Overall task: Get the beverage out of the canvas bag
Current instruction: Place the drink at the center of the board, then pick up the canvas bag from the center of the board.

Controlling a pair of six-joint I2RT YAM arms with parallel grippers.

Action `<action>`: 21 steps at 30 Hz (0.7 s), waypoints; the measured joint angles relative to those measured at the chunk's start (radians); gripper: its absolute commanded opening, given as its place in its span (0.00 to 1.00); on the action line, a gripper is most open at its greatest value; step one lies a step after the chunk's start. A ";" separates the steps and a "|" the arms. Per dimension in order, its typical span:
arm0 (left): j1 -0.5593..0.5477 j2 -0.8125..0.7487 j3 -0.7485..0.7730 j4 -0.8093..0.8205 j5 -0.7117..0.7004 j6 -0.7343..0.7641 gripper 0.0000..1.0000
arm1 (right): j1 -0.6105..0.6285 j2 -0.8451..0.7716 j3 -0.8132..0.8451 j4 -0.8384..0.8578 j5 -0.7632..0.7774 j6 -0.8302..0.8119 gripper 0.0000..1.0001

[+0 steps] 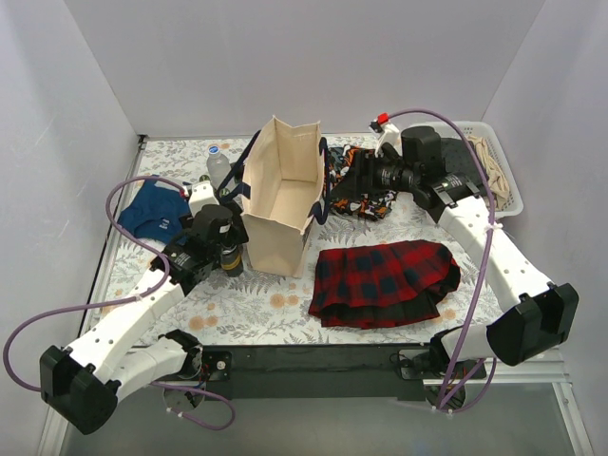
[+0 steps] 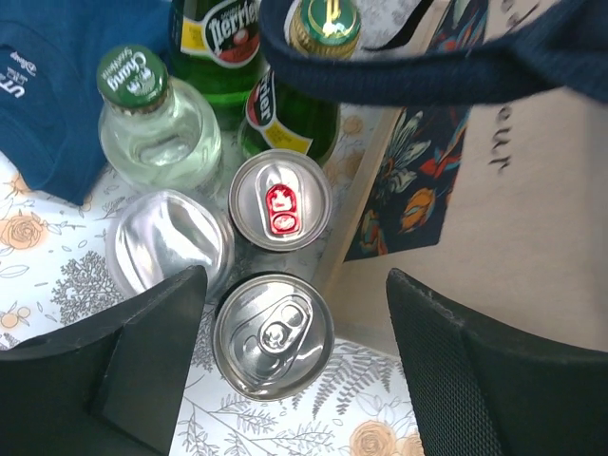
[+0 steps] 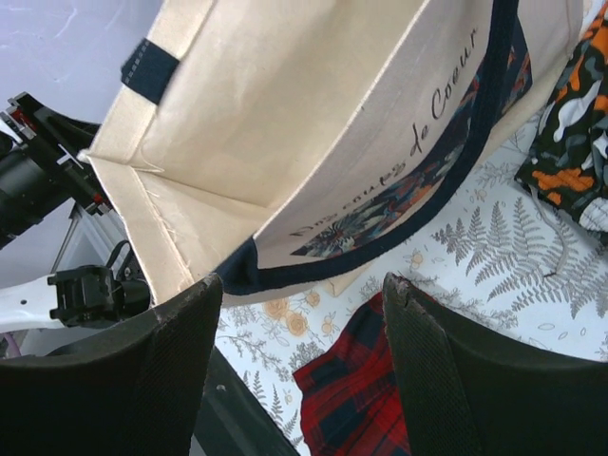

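Observation:
The canvas bag (image 1: pixel 280 190) stands upright and open at mid-table; what I see of its inside is bare canvas. Just left of it, the left wrist view shows a cluster of drinks on the table. A silver beverage can (image 2: pixel 274 334) stands upright between my left gripper's (image 2: pixel 295 280) open fingers. The left finger is close beside it; the right one is well clear, near the bag wall (image 2: pixel 532 218). Behind stand a red-tabbed can (image 2: pixel 281 199), a clear bottle (image 2: pixel 152 123) and green bottles (image 2: pixel 223 47). My right gripper (image 3: pixel 302 282) hangs open and empty by the bag's right rim (image 3: pixel 285 104).
A navy bag handle (image 2: pixel 427 66) drapes over the green bottles. A blue shirt (image 1: pixel 152 211) lies far left, a red plaid cloth (image 1: pixel 385 280) right of the bag, and a dark patterned cloth (image 1: pixel 366 195) under the right arm. A white basket (image 1: pixel 494 171) stands back right.

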 measured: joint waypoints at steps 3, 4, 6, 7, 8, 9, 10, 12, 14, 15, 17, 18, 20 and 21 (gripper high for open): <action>0.000 -0.010 0.022 -0.002 0.000 0.001 0.76 | 0.006 0.010 0.034 0.002 -0.003 0.000 0.74; 0.000 -0.013 0.032 -0.004 0.000 0.003 0.76 | 0.008 0.017 0.047 0.003 -0.003 0.000 0.74; 0.000 -0.017 0.045 -0.006 0.000 0.006 0.77 | 0.013 0.040 0.079 0.003 -0.006 0.000 0.74; 0.000 -0.018 0.053 -0.008 0.001 0.008 0.77 | 0.017 0.055 0.094 0.005 -0.006 0.000 0.74; 0.000 -0.018 0.060 -0.008 0.001 0.010 0.77 | 0.019 0.068 0.105 0.008 -0.007 -0.001 0.74; 0.000 -0.018 0.066 -0.009 0.002 0.013 0.77 | 0.023 0.084 0.119 0.008 -0.008 -0.001 0.74; 0.000 -0.018 0.071 -0.009 0.003 0.014 0.77 | 0.026 0.102 0.132 0.009 -0.008 -0.001 0.74; 0.000 -0.018 0.084 -0.011 0.005 0.019 0.77 | 0.035 0.137 0.150 0.008 -0.005 -0.002 0.74; 0.000 -0.019 0.102 -0.015 0.007 0.023 0.78 | 0.043 0.168 0.161 0.004 0.001 -0.005 0.73; 0.000 -0.021 0.112 -0.017 0.008 0.026 0.78 | 0.048 0.186 0.169 -0.002 0.004 -0.009 0.71; 0.000 -0.025 0.136 -0.019 0.008 0.031 0.78 | 0.055 0.226 0.187 -0.020 0.010 -0.021 0.49; 0.000 -0.027 0.151 -0.026 0.008 0.035 0.78 | 0.058 0.246 0.199 -0.030 0.011 -0.027 0.44; 0.000 -0.029 0.190 -0.030 0.011 0.043 0.78 | 0.063 0.286 0.224 -0.045 0.016 -0.040 0.23; 0.000 -0.029 0.204 -0.029 0.012 0.045 0.78 | 0.064 0.299 0.232 -0.047 0.018 -0.044 0.16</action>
